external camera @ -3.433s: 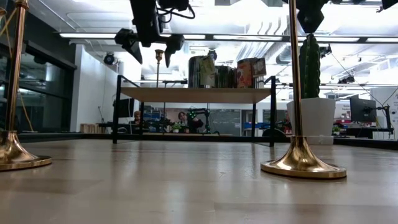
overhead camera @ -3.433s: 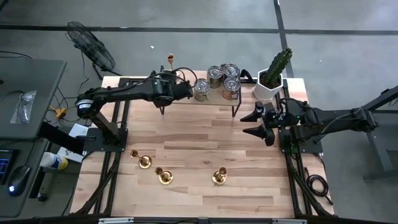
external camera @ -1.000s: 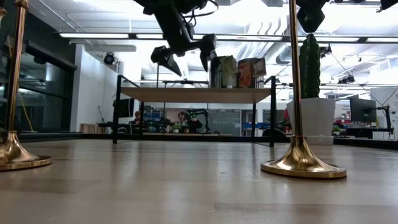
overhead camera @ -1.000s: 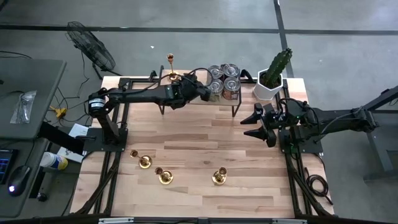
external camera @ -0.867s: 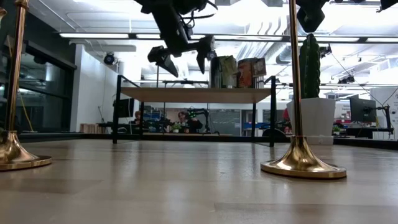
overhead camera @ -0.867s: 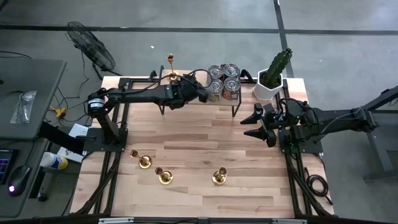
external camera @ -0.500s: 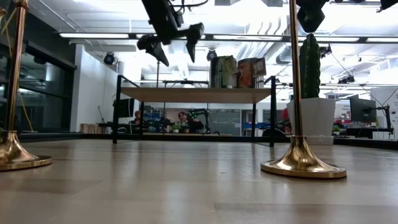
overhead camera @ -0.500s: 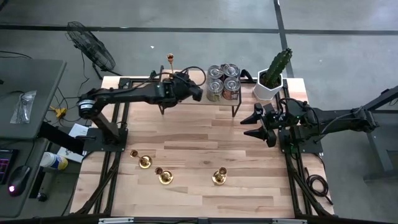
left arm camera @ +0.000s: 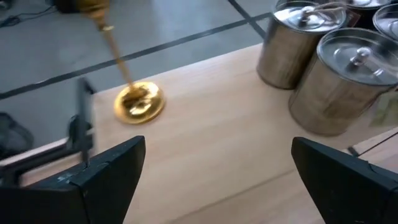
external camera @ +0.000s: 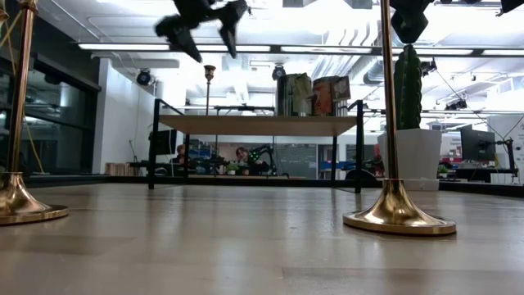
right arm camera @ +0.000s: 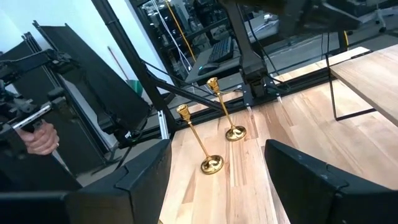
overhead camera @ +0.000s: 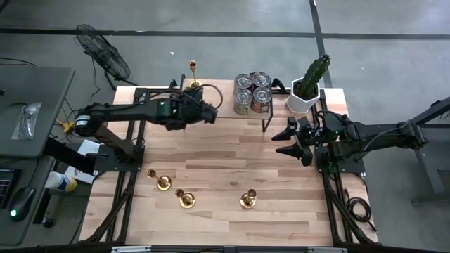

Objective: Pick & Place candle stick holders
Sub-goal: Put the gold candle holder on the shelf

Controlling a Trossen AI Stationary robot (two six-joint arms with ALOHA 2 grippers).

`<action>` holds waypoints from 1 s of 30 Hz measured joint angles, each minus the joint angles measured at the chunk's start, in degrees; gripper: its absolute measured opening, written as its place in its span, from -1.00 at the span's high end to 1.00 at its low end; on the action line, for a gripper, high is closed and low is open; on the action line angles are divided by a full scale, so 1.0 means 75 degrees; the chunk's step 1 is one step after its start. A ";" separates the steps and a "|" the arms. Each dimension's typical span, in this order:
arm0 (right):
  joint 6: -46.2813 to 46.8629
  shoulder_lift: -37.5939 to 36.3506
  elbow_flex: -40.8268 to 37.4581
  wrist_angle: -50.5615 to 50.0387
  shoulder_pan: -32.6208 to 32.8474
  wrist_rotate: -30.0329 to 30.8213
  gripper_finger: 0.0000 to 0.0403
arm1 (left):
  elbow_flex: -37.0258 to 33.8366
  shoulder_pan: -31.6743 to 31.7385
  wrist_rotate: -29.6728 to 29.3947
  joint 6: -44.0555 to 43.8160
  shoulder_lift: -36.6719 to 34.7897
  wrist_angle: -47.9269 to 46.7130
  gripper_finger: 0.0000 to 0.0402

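One gold candle stick holder (overhead camera: 192,76) stands upright on the left end of the raised wooden shelf (overhead camera: 221,90); its round base (left arm camera: 140,102) shows in the left wrist view. My left gripper (overhead camera: 209,111) hangs open and empty just in front of that shelf end, high in the low view (external camera: 201,23). Three more candle stick holders stand near the table's front: one at the left (overhead camera: 163,183), one beside it (overhead camera: 186,199), one mid-table (overhead camera: 247,200). My right gripper (overhead camera: 287,141) waits open at the table's right side.
Several silver-lidded cans (overhead camera: 252,91) crowd the shelf's right half, close to the left gripper's fingers (left arm camera: 345,180). A potted cactus (overhead camera: 309,86) stands at the back right corner. A person's hand (right arm camera: 40,138) shows beyond the table's front edge.
My left gripper has drawn back to the left, away from the cans, and risen, staying open. The candle stick holder on the shelf stays put. The right arm has not moved.
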 joint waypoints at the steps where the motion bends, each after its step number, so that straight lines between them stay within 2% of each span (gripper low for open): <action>1: 0.0015 0.0000 0.0000 0.0000 -0.0001 0.0000 -0.25 | 0.0000 -0.0081 -0.0113 -0.0253 -0.0104 -0.0291 -0.98; 10: 0.0039 0.0000 -0.0001 -0.0009 0.0000 -0.0001 -0.25 | -0.0003 -0.1027 -0.0419 -0.1797 -0.0875 -0.2729 -0.98; 22: 0.0021 0.0000 0.0000 -0.0013 0.0000 -0.0569 -0.25 | -0.0003 -0.3043 -0.0686 -0.2541 -0.1844 -0.3979 -0.98; 30: -0.0184 0.0000 -0.0001 -0.0063 0.0001 -0.1025 -0.25 | -0.0042 -0.4758 -0.0388 -0.3478 -0.2345 -0.4135 -0.98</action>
